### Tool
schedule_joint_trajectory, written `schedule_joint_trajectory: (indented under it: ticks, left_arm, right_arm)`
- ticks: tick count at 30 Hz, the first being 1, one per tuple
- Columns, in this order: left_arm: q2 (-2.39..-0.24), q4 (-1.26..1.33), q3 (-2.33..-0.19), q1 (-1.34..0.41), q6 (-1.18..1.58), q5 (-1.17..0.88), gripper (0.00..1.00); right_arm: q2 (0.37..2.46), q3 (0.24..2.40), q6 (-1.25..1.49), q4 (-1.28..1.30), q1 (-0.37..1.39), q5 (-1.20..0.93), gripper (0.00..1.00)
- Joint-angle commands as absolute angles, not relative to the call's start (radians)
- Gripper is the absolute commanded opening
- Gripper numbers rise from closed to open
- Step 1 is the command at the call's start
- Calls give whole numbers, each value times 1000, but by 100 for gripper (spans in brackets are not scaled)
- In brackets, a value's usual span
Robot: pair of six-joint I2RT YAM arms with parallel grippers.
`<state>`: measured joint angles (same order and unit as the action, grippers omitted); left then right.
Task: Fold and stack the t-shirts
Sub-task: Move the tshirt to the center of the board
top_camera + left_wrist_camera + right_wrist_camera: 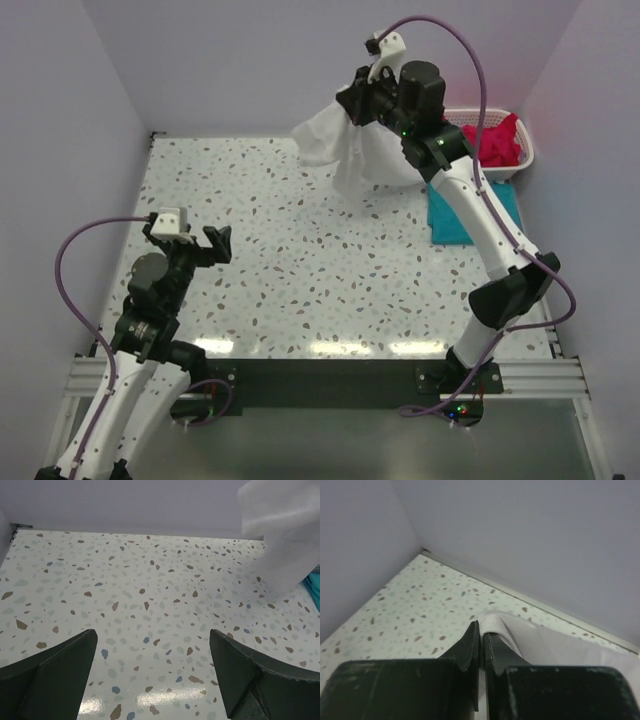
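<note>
**Right hand point(350, 108) holds the white t-shirt point(338, 152) aloft**

Clenched on an edge of the fabric, it hangs the shirt over the far side of the table point(300, 280). The left hand point(188, 238) hovers released over the near left. A teal t-shirt point(452, 218) lies flat beside the basket point(527, 152) of red-pink t-shirts point(495, 140).

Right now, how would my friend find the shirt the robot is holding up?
Look to the far right of the speckled table, near the white lattice basket. The white t-shirt hangs there from the right gripper. Its neighbours differ: the teal t-shirt lies flat on the table, the red-pink t-shirts sit in the basket.
</note>
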<state>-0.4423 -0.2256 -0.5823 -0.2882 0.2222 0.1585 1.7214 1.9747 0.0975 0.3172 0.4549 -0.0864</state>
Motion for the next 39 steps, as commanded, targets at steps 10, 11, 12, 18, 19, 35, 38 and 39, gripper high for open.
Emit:
schedule_joint_trajectory:
  ticks: [10, 11, 12, 18, 19, 35, 38, 39]
  left_arm:
    - [-396, -215, -589, -282, 232, 187, 100]
    - [-396, -215, -589, -282, 233, 192, 100]
    - [-396, -216, -589, -282, 236, 195, 100]
    - [-408, -219, -586, -282, 265, 213, 100]
    - [-416, -221, -586, -282, 268, 210, 100]
    - [-778, -377, -571, -282, 647, 196, 100]
    - [-854, -403, -583, -279, 698, 280, 100]
    - [-870, -422, -589, -270, 706, 319, 100]
  right_arm:
    - [1611, 1952, 175, 212, 518, -532, 0]
    - [1582, 1883, 151, 224, 518, -499, 0]
    - [1548, 1812, 97, 233, 518, -436, 2]
    - [1319, 1281, 52, 278, 502, -84, 16]
    - [1292, 1190, 69, 281, 494, 57, 18]
    - [1262, 910, 371, 394, 466, -159, 66]
    - [1341, 881, 397, 367, 466, -173, 62]
    - [1357, 876, 399, 361, 466, -176, 61]
